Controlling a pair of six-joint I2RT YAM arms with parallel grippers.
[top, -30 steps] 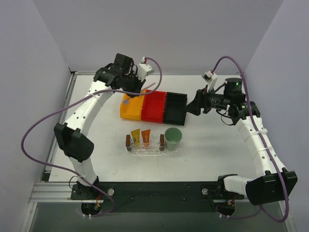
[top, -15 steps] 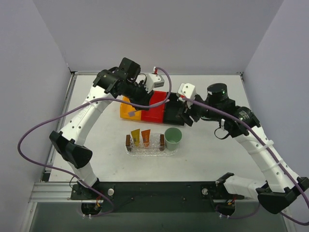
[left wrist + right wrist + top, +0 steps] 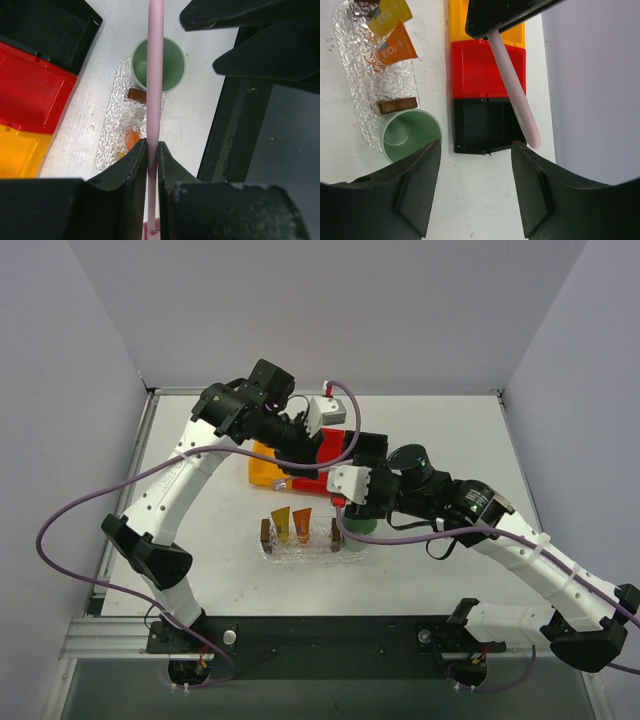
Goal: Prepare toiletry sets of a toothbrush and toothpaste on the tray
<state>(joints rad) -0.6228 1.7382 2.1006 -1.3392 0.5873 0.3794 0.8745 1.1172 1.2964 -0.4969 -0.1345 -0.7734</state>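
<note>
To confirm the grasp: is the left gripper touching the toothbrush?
Touching. The left wrist view shows the left gripper with its jaws pressed on both sides of the toothbrush.

A robotics lab test cell, not a home or shop; a plain white tabletop [image 3: 440, 430] is boxed in on three sides by bare pale grey walls [image 3: 330, 310] (no window, shelf or decoration on them); two white-and-black jointed robot arms [image 3: 180, 480] are bolted to a black base plate [image 3: 330, 635] at the near edge, beside an aluminium rail [image 3: 100, 640]; loose purple cables [image 3: 60, 510] loop off the arms; the goods are staged props, including a clear, bumpy oval plastic tray [image 3: 350, 75] and a row of orange, red and black rectangular plastic bins [image 3: 470, 70].
</note>
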